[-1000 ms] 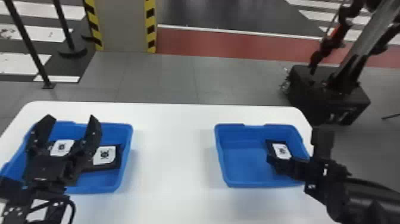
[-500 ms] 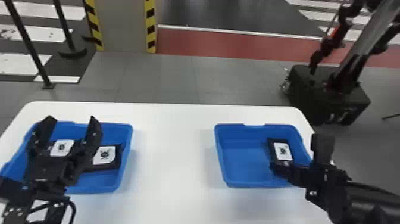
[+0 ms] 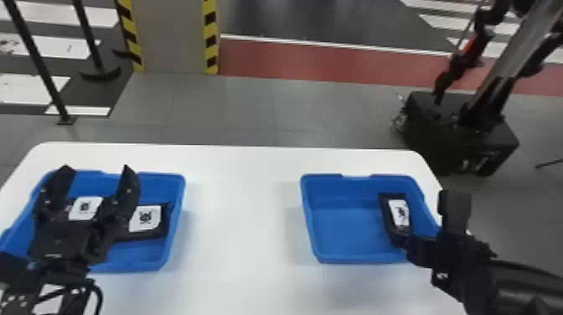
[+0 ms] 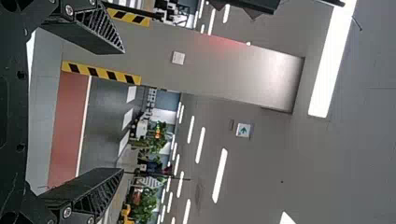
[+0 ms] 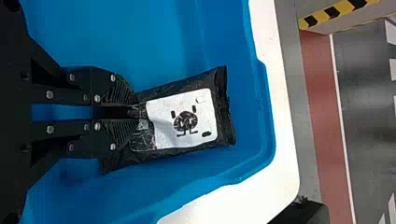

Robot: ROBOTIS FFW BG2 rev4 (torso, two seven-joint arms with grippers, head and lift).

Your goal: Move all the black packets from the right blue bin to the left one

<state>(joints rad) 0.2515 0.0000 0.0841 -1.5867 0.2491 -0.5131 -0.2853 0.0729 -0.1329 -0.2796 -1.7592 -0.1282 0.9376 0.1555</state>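
Note:
Over the left blue bin (image 3: 178, 218), my left gripper (image 3: 97, 168) stands open; in the left wrist view the same gripper (image 4: 123, 111) has its fingers wide apart. Two black packets with white labels, one (image 3: 85, 208) seen between the fingers and another (image 3: 164, 222) to their right, lie in that bin. In the right blue bin (image 3: 352, 226), a black packet (image 3: 400, 213) is near the right wall. My right gripper (image 3: 404, 242) holds its near end. The right wrist view has the gripper (image 5: 135, 112) shut on the crumpled end of the packet (image 5: 184, 119).
A white table (image 3: 243, 234) carries both bins, with a wide stretch of its top between them. Beyond its right far corner, a black machine base (image 3: 460, 134) stands on the floor. Black posts (image 3: 35, 58) rise behind the table at the left.
The right gripper has shifted slightly rightward and nearer the robot. The packet at its fingers has turned a little, and more of it shows. The left arm has kept still.

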